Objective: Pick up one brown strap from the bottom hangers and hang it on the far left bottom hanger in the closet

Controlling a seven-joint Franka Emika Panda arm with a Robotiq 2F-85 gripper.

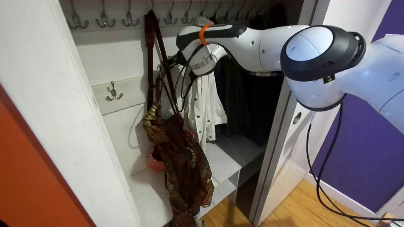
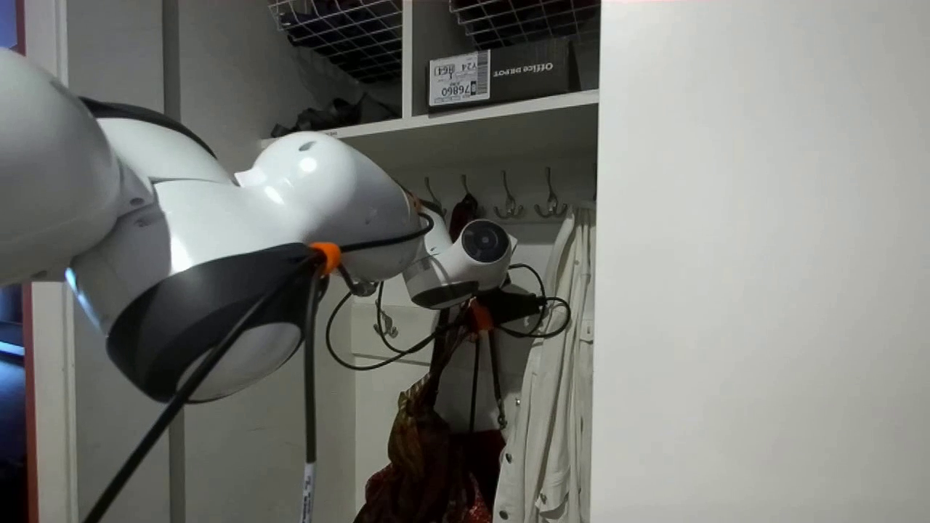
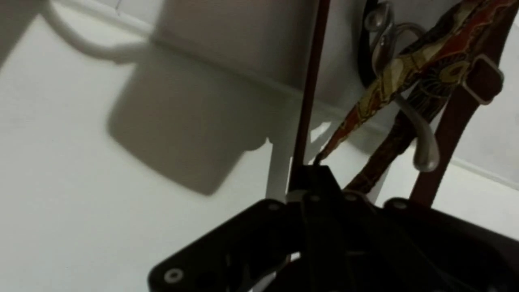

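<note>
The brown strap point(image 1: 149, 36) hangs in two legs from one hook in a row of silver hooks point(image 1: 128, 15) at the back of the closet point(image 1: 110, 56), high above the white tabletop point(image 1: 148, 195) inside it; up front, in both exterior views, comes the white robot arm point(image 1: 271, 47), and past it the patterned cloth bag point(image 1: 187, 170), brown and red, drops across the tabletop's front edge, its folds reaching below; in the wrist view the fingers of the gripper point(image 3: 311, 174) are drawn together, and a patterned cloth strap point(image 3: 369, 105) tapers straight into their tips, so they look pinched on its end; the thin leg of the brown strap runs down right beside those tips, though I cannot tell whether it touches them; a silver hook point(image 3: 426, 156) stands to the right among the straps, and the broad leg, with its buckle point(image 3: 483, 80), lies beyond it.

Farther in, a white garment point(image 1: 206, 107) hangs above the tabletop, toward its right edge, dark clothes point(image 1: 232, 88) at its right; at the back, above the tabletop's back left corner, the lone silver hook point(image 1: 113, 92) sits on its white plate point(image 1: 100, 94), apart from the gripper; higher, in an exterior view, a dark box point(image 2: 538, 76) stands on a white shelf point(image 2: 508, 107), wire baskets point(image 2: 349, 33) near it.
</note>
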